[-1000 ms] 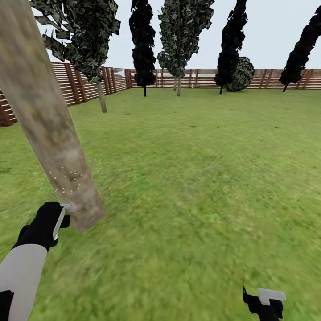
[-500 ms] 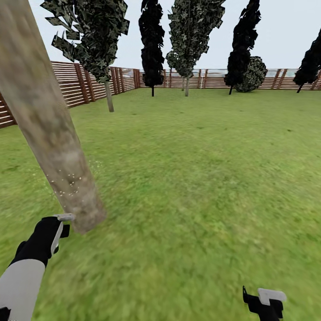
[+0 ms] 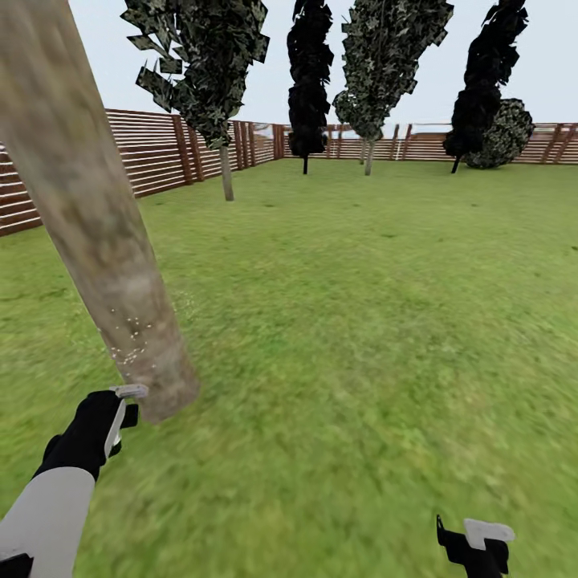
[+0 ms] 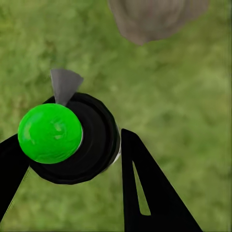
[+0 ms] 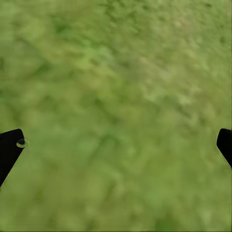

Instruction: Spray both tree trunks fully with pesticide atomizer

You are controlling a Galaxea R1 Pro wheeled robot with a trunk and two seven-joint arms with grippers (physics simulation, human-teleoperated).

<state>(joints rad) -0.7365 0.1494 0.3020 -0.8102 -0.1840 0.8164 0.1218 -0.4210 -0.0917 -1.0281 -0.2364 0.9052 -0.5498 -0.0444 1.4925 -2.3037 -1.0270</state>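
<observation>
The left end effector [image 4: 72,159] grips the pesticide atomizer [image 4: 70,137], with the tree trunk [image 3: 100,241] just ahead of it. The right end effector [image 5: 116,145] hangs open over grass [image 5: 121,87].

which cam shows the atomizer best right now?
Left wrist view: the pesticide atomizer sits close up between the left claw fingers, showing its black body, green round top and grey nozzle. The head view gives just its thin grey spray head near the tree trunk. The right wrist view shows grass.
</observation>
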